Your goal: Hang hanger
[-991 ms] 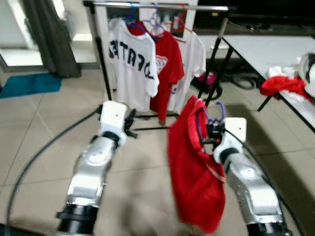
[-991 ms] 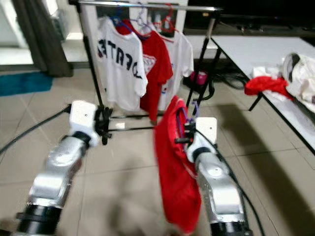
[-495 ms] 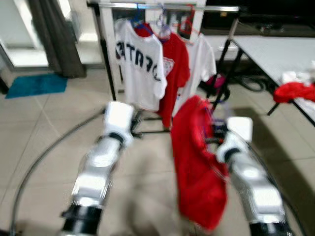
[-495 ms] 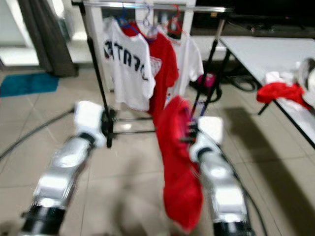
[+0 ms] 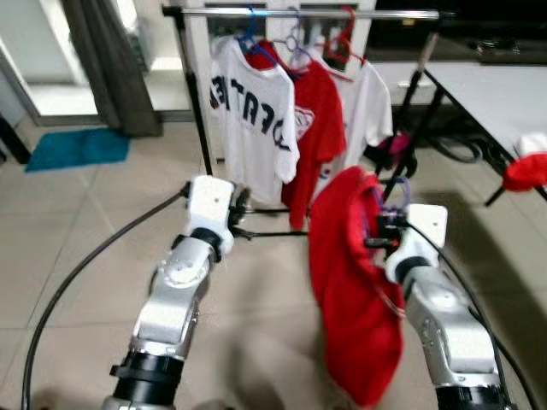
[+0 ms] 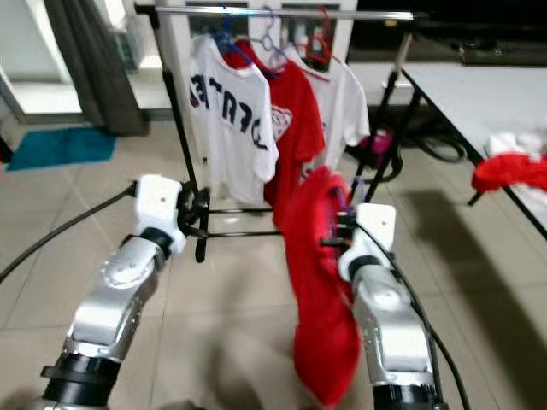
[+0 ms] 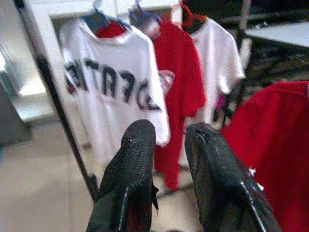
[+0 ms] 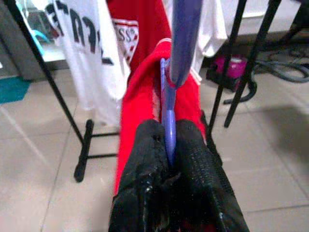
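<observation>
Purple hanger [image 8: 170,116] carrying a red shirt [image 5: 350,282] sits pinched in the right gripper [image 8: 166,159], near the rack [image 5: 308,13]. The left gripper [image 7: 166,145], slightly spread, holds nothing.

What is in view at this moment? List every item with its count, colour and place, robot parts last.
Clothes rack: one, black legs with a silver bar, straight ahead.
Shirts on the rack: three; white with dark letters, red, white, side by side on hangers.
Purple hanger: one, carrying a red shirt, held up in front of the rack.
Curtain: one, dark grey, far left.
Mat: one, teal, on the floor at left.
Table: one, white, at right, with red cloth on its edge.
Pink object: one, on the floor behind the rack.
Left gripper: fingers slightly apart, holding nothing, pointed at the rack.
Right gripper: shut on the purple hanger.
</observation>
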Robot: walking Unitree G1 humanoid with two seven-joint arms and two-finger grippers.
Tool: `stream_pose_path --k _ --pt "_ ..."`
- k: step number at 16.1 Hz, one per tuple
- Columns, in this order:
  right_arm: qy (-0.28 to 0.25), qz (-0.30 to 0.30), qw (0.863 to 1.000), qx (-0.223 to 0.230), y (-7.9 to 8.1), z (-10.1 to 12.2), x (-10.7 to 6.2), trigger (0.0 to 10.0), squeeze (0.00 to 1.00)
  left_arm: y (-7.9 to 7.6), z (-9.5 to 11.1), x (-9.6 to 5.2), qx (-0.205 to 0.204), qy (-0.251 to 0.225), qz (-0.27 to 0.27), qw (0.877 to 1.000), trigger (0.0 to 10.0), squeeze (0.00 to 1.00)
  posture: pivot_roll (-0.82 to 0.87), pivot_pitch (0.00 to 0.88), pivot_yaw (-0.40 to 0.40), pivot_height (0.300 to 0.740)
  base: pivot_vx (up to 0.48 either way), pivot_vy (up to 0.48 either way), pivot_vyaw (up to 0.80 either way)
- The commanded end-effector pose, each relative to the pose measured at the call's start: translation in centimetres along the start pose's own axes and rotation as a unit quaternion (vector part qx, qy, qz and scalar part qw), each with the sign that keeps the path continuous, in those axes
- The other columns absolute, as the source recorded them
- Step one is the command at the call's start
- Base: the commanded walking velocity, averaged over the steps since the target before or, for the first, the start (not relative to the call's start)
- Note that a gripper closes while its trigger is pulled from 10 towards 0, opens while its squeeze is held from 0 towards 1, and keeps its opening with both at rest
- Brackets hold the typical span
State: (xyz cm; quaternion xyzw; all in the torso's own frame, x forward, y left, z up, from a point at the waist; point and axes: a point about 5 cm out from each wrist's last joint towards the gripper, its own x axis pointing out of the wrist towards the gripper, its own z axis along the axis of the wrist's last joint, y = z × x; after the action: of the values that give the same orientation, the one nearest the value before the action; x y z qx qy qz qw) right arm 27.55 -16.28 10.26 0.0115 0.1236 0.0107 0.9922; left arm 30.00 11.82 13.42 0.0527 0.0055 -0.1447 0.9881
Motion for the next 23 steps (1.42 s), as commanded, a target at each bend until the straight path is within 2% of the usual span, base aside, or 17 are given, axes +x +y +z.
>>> stream_pose_path --k 1,3,5,7,12,13,15,17,20,23 --pt "-0.013 0.028 1.0 -0.002 1.1 0.9 0.0 10.0 0.0 0.7 0.2 0.0 0.005 -0.007 0.009 1.0 10.0 0.0 -0.01 0.049 -0.021 0.74 0.431 0.0 0.0" --pt "-0.001 0.019 0.999 -0.029 1.0 0.5 0.0 10.0 0.0 0.6 0.2 -0.1 0.001 -0.004 0.0 1.0 10.0 0.0 -0.01 0.048 -0.025 0.74 0.433 0.0 0.0" --pt "-0.012 0.043 0.999 0.0 1.2 1.0 0.0 10.0 0.0 0.5 0.0 -0.2 0.005 0.005 -0.003 1.0 10.0 0.0 -0.01 0.049 -0.026 0.74 0.416 0.0 0.0" --pt "-0.014 0.043 0.999 -0.016 1.3 1.2 0.1 10.0 0.0 0.7 -0.2 -0.1 0.003 0.013 0.0 1.0 10.0 0.0 -0.01 0.05 -0.026 0.74 0.388 0.0 0.37" --pt "-0.023 0.041 0.999 -0.004 1.4 1.4 0.1 10.0 0.0 0.5 -0.3 -0.1 0.004 0.023 -0.011 1.0 10.0 0.0 -0.02 0.047 -0.026 0.74 0.373 0.0 0.64" --pt "-0.016 0.038 0.999 0.029 1.4 1.3 0.1 10.0 0.0 0.5 -0.3 -0.1 0.004 0.024 -0.013 1.0 10.0 0.0 -0.02 0.047 -0.026 0.74 0.375 0.0 0.0" --pt "-0.005 0.025 1.0 0.013 1.2 1.2 0.4 10.0 0.0 0.5 -0.3 -0.1 0.007 0.024 -0.013 1.0 10.0 0.0 -0.02 0.046 -0.026 0.74 0.371 0.0 0.0" --pt "0.0 0.019 1.0 0.017 1.1 1.2 0.5 10.0 0.0 0.6 -0.3 -0.1 0.01 0.026 -0.014 1.0 10.0 0.0 -0.01 0.047 -0.027 0.74 0.371 0.0 0.0" --pt "-0.03 0.024 0.999 0.01 1.2 1.7 0.4 10.0 0.0 0.5 -0.4 -0.2 0.012 0.029 -0.017 0.999 10.0 0.0 -0.01 0.043 -0.029 0.74 0.37 0.0 0.0" --pt "-0.034 0.028 0.999 0.009 1.4 1.8 0.4 10.0 0.0 0.5 -0.5 -0.3 0.011 0.029 -0.021 0.999 10.0 0.0 -0.01 0.041 -0.028 0.74 0.373 0.0 0.0"
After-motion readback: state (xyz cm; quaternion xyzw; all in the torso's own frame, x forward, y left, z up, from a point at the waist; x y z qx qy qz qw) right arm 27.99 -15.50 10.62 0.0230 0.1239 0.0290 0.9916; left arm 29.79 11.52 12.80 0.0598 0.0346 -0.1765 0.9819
